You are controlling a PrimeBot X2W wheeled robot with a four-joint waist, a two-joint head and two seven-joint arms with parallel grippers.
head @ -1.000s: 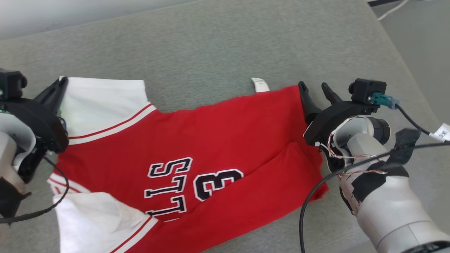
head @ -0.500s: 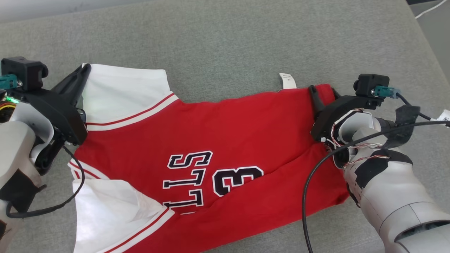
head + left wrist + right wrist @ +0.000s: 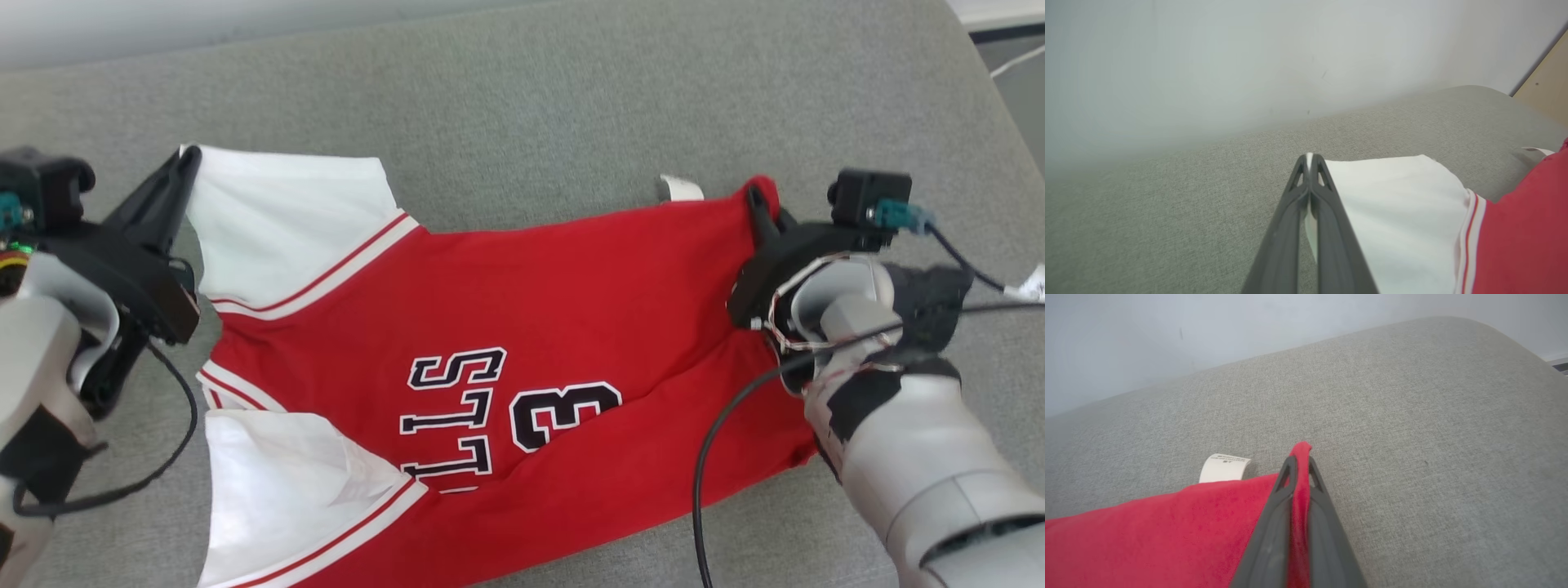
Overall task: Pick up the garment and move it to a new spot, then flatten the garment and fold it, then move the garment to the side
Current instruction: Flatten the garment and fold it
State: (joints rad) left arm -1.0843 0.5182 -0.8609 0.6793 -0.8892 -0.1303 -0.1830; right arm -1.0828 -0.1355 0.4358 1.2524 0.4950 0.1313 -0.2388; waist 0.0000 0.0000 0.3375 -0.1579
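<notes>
Head view: the red jersey [image 3: 571, 286] is laid flat on the grey cushion [image 3: 531, 90], long axis running left to right, white sleeves pointed left, hem right. The far sleeve corner is pinched between the closed fingers of the left gripper [image 3: 189, 157]. The far hem corner is clamped by the right gripper [image 3: 758, 194], with a white label [image 3: 679, 188] just beside it.

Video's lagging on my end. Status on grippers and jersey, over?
Left gripper shut on jersey, white sleeve corner. Right gripper shut on red hem corner. Jersey spread on grey cushion. White label poking out by hem, nothing blocking.
</notes>
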